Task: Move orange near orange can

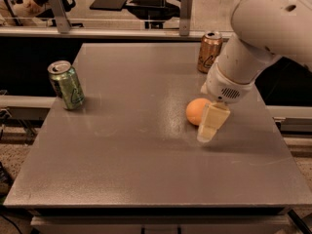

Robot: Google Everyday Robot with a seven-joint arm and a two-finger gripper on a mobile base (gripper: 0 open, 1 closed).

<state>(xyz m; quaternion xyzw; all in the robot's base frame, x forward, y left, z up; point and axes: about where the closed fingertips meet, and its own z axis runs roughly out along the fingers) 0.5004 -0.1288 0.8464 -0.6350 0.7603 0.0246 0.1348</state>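
The orange [197, 110] rests on the grey table [131, 145], right of centre. The orange can [209, 51] stands upright near the table's far right edge, well behind the orange. My gripper [210, 126] hangs from the white arm just to the right of the orange, low over the table, its pale finger close beside the fruit and partly covering its right side. Whether it touches the orange I cannot tell.
A green can [66, 85] with pale swirls stands upright near the table's left edge. Beyond the far edge runs a metal rail [117, 32] with posts, and chairs stand behind it.
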